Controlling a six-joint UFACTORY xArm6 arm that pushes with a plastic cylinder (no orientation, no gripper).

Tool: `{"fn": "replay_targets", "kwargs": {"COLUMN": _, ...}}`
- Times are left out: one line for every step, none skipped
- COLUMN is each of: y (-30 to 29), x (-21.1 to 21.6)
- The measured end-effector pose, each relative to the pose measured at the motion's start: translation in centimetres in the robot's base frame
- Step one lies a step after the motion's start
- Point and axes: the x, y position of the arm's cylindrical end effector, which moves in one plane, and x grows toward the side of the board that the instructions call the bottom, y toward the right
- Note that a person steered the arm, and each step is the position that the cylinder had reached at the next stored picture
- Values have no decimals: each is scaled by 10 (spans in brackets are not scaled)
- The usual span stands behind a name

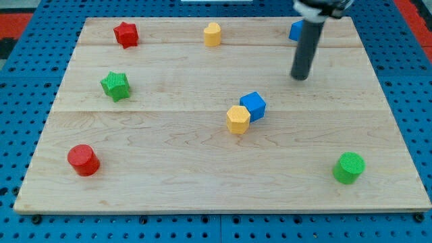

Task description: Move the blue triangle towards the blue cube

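Observation:
The blue cube (253, 105) sits near the board's middle, touching a yellow hexagon block (237, 119) at its lower left. The blue triangle (295, 30) is at the view's top right, mostly hidden behind the rod; only its left part shows. My tip (300, 77) rests on the board just below the blue triangle and up and to the right of the blue cube, apart from both.
A red star (125, 34) and a yellow block (212, 34) lie along the view's top. A green star (116, 86) is at the left, a red cylinder (84, 160) at the bottom left, a green cylinder (348, 167) at the bottom right. The wooden board (169, 196) lies on blue pegboard.

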Motion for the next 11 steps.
{"fn": "replay_targets", "kwargs": {"y": 40, "x": -58}}
{"fn": "replay_targets", "kwargs": {"y": 62, "x": -101}}
{"fn": "replay_targets", "kwargs": {"y": 64, "x": -125}}
{"fn": "replay_targets", "kwargs": {"y": 64, "x": -125}}
{"fn": "replay_targets", "kwargs": {"y": 52, "x": -124}}
{"fn": "replay_targets", "kwargs": {"y": -3, "x": -110}}
{"fn": "replay_targets", "kwargs": {"y": -30, "x": -105}}
{"fn": "replay_targets", "kwargs": {"y": -30, "x": -110}}
{"fn": "replay_targets", "kwargs": {"y": -58, "x": -128}}
{"fn": "replay_targets", "kwargs": {"y": -58, "x": -128}}
{"fn": "replay_targets", "kwargs": {"y": -58, "x": -115}}
